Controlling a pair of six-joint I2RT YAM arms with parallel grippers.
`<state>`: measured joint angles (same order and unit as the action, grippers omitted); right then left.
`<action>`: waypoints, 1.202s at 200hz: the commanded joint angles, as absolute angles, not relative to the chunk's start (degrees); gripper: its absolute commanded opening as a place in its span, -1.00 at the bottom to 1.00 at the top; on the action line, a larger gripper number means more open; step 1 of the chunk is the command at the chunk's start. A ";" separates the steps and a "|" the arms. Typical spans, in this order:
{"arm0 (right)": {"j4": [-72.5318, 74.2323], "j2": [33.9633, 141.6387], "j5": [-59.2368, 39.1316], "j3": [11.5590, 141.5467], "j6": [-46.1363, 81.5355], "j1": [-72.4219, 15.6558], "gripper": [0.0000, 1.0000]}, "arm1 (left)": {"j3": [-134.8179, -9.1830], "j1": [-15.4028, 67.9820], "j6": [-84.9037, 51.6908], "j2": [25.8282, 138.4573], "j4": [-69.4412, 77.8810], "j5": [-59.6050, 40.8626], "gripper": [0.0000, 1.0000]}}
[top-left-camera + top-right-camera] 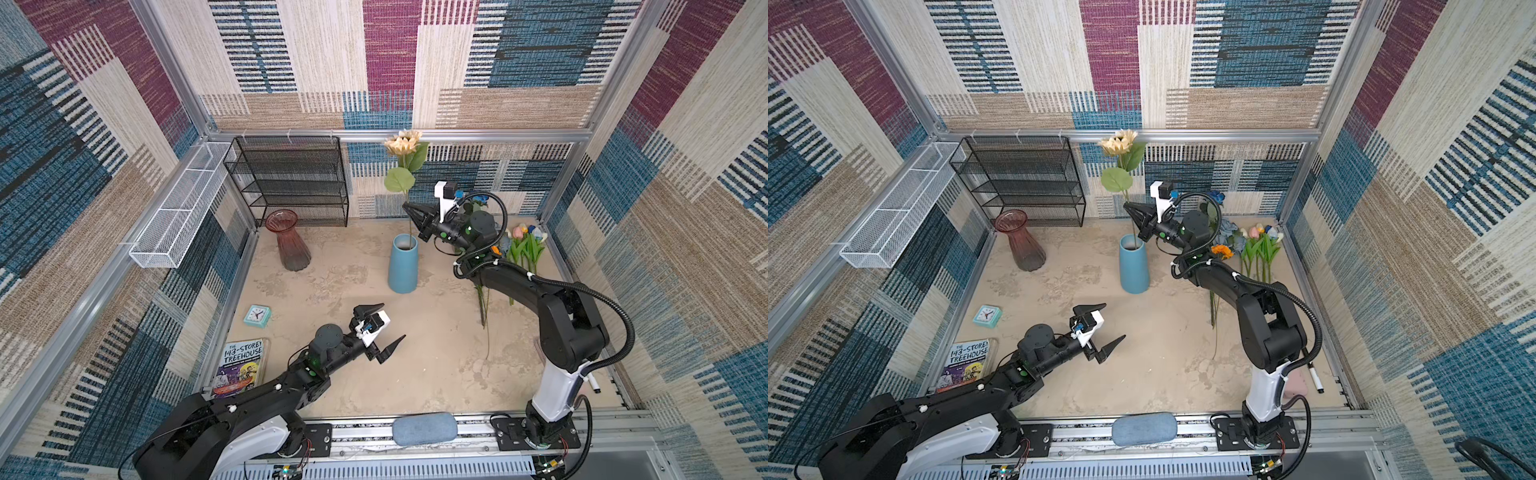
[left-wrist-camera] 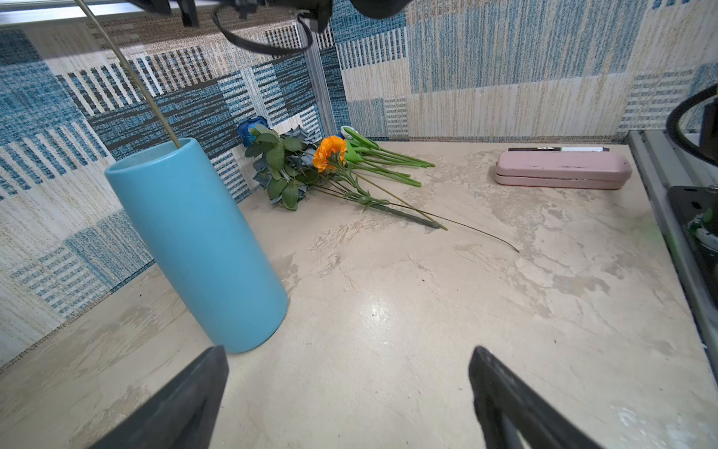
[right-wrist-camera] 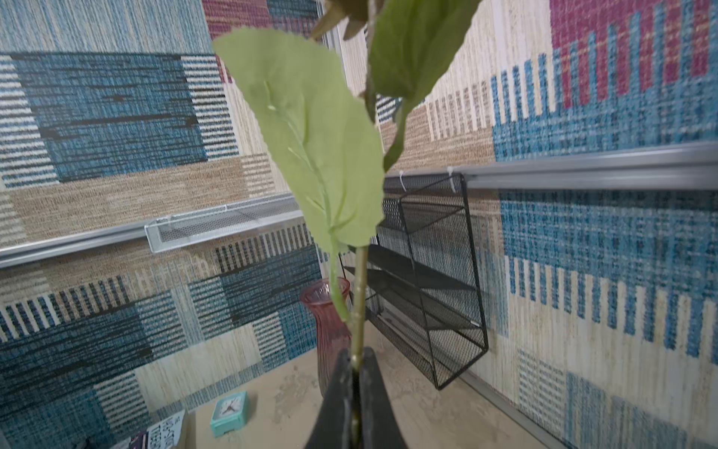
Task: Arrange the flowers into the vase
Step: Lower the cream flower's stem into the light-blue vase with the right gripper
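My right gripper (image 1: pixel 409 207) was pinched tight on the green stem of the cream sunflower (image 1: pixel 402 142), just under its lower leaf. The stem's foot went down into the mouth of the blue vase (image 1: pixel 402 266), and the bloom stood high above it. The vase stood upright toward the table's (image 1: pixel 374 374) far edge, about midway between its left and right edges. My left gripper (image 1: pixel 391 322) hung over the near middle of the table, jaws spread wide, holding nothing. The other flowers (image 2: pixel 322 175) lay together by the far right corner: an orange bloom (image 2: pixel 329 152), a deep-blue rose (image 2: pixel 250 130), dusty-blue roses (image 1: pixel 1228 232) and short tulips (image 1: pixel 527 249), their stems pointing toward the near edge.
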<state>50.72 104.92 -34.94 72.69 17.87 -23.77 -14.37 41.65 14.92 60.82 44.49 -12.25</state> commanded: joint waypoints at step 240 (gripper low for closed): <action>52.42 105.87 -25.53 64.72 10.77 -23.91 0.38 | -14.54 41.84 15.96 59.97 44.33 -11.92 0.99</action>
